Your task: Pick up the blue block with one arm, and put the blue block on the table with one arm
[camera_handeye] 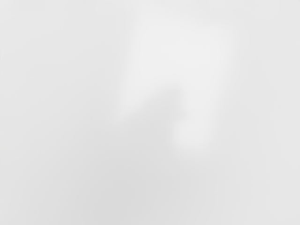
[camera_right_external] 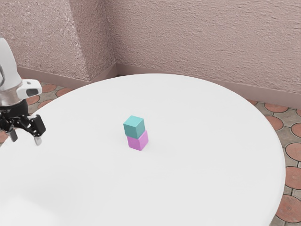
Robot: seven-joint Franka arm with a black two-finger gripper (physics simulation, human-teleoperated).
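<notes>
Behind everything stand the rough pinkish walls (camera_right_external: 202, 42), and before them the round white table (camera_right_external: 211, 155), where my blue block must end up; its near edge runs out of the exterior view, and in the wrist view I meet its pale surface, with a bright patch and soft shading whose source I can't make out. My arm (camera_right_external: 8, 70) comes in at the exterior view's left, much of it cut off by the border. At its end my gripper (camera_right_external: 26, 138) hangs with its two fingers spread and nothing between them, well apart from the blocks.

The blue block (camera_right_external: 134, 127), rather teal to my eye, sits on top of the pink block (camera_right_external: 137, 141), a little off square with it. So I judge the task unstarted in what counts: the reach, the grasp, the lift and the setting down on bare tabletop are all left to me. The blue block hides the pink one's upper face, and I can't see the far sides of either, nor exactly how they meet
</notes>
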